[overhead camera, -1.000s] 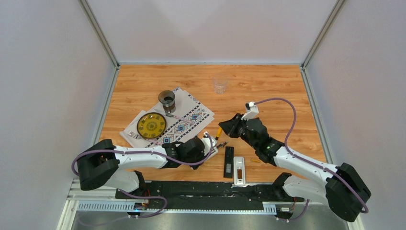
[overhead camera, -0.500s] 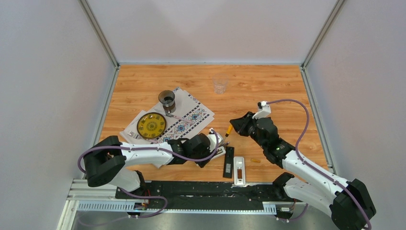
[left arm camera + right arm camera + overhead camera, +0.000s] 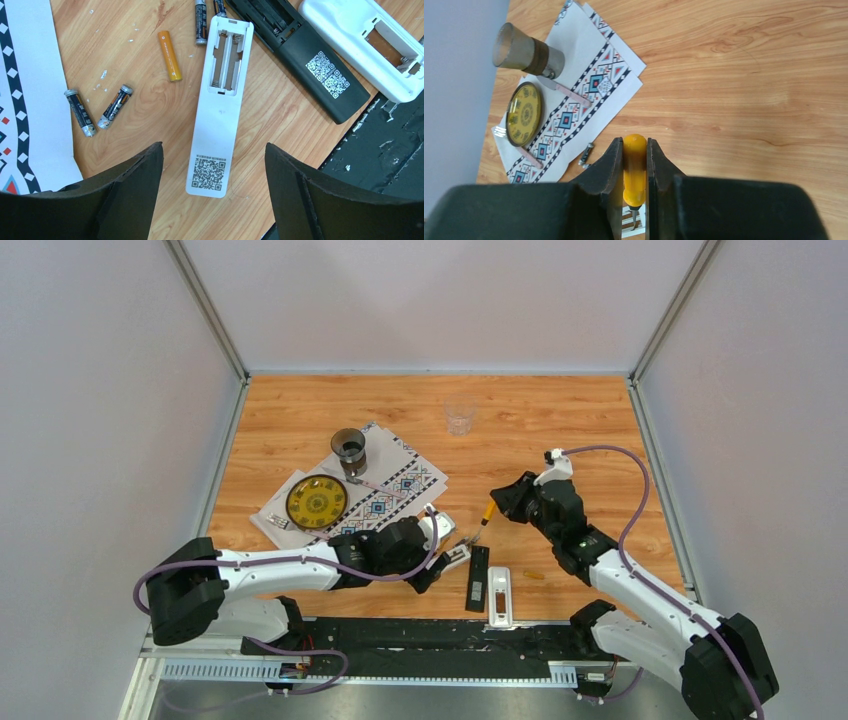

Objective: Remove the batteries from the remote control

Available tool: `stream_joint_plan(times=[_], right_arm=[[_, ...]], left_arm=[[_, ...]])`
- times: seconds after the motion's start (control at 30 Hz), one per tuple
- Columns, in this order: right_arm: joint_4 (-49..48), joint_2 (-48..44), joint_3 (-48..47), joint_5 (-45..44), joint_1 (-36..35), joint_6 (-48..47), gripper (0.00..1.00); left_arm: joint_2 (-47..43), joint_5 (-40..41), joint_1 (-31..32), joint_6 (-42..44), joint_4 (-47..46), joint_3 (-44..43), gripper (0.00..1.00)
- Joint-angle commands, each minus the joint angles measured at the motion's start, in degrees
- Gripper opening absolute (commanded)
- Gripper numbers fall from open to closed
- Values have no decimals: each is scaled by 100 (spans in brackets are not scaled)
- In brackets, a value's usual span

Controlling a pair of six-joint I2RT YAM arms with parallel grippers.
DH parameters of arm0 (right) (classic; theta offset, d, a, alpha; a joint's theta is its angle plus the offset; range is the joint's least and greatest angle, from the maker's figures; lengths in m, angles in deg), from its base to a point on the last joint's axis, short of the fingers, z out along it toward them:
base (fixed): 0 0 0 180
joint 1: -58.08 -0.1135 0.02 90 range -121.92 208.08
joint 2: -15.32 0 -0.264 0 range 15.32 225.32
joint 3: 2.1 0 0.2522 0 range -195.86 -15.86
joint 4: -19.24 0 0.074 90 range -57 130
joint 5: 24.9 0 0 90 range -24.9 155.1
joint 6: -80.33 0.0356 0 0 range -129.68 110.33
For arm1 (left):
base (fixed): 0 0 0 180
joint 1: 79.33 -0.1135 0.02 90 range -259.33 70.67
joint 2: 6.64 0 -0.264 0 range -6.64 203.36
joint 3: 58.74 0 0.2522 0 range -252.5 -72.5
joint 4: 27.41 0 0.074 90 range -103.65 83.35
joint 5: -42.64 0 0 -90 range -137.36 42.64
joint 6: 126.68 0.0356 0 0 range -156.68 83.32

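The right gripper (image 3: pixel 635 150) is clamped on the smooth yellow screwdriver (image 3: pixel 634 172) handle, with open bare wood of the table (image 3: pixel 744 75) beyond. The left gripper (image 3: pixel 214 150) hangs, jaws wide apart, over the flat white remote control (image 3: pixel 220 115), its spring-lined bay empty. The batteries (image 3: pixel 169 55), slim cylinders, lie loose just left, two dark ones near the patterned placemat (image 3: pixel 30 90) edge.

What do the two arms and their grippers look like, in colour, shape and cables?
Both the left arm and the right arm have white tube-like links between bulky black joints. A thin lilac cable loops outside each arm. The left gripper and right gripper have matte black, wedge-shaped fingers. No markings are visible.
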Motion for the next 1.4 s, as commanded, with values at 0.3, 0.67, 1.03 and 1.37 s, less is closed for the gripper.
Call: stream_joint_plan(times=[0.3,0.67,1.03,1.37], right_arm=[[436,852,-373,1090,1590,-195,0],[436,1802,-347,1644,2293,-28,4],[664,1688,-294,1434,2329,-81,23],[840,1075,-276,1161,2329,-107,85]], left_arm=[[33,-880,-572,-989,-1025,163,87],[-1239,-1698,-1759,-2114,-2133,1034,88],[-3376,-1075,-2480,-2318,-878,1298,100],[-4063,-741,-2480,-2194,-428,1377,100]])
